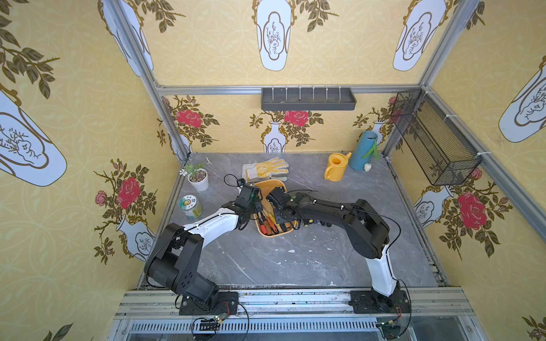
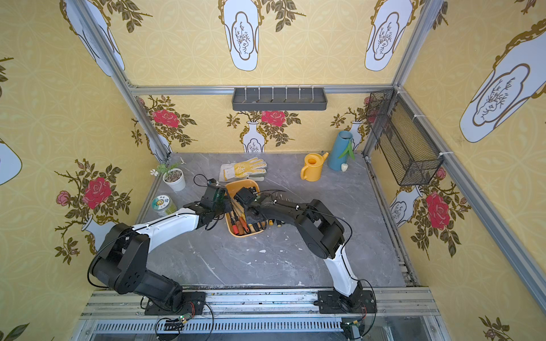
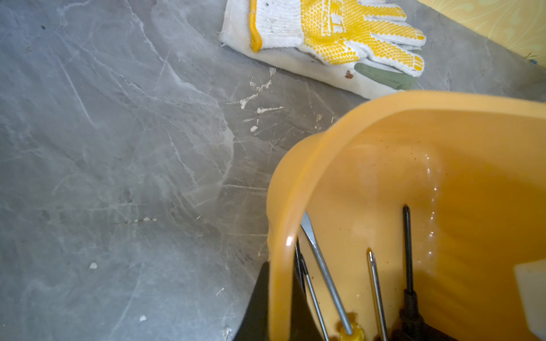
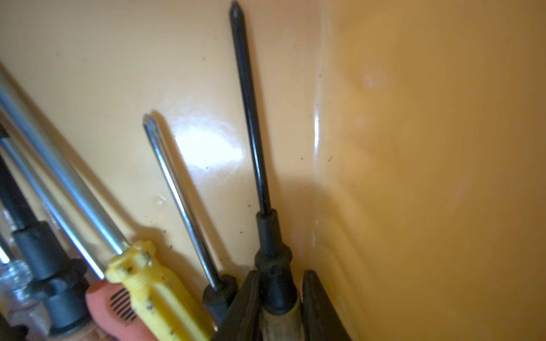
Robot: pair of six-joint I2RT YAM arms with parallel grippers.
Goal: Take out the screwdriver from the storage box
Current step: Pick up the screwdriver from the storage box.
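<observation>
the screwdriver (image 4: 251, 118), black-shafted with a pale grip, lies inside the storage box (image 4: 413, 147) along one long wall, its tip pointing to the far end. the right gripper (image 4: 280, 273) has its jaws drawn in narrow around the handle, one finger (image 4: 245, 301) against each side of the grip. beside it lie the other screwdrivers (image 4: 180, 192), among them a yellow-handled one (image 4: 153, 292), their handles bunched at the near end of the box.

the left gripper (image 3: 279, 262) is clamped on the box's wall, a dark finger (image 3: 257, 298) outside and another inside the rim (image 3: 413, 100).

in both top views the storage box (image 1: 270, 186) (image 2: 242, 186) sits mid-table on the grey marble table (image 1: 295, 259), both arms meeting over it. a yellow-dotted work glove (image 1: 266, 169) lies just behind the box. further out stand a potted plant (image 1: 198, 178) and a jar (image 1: 190, 206) on the left side, and a yellow watering can (image 1: 335, 166) and a blue vase (image 1: 365, 150) at the back right.
</observation>
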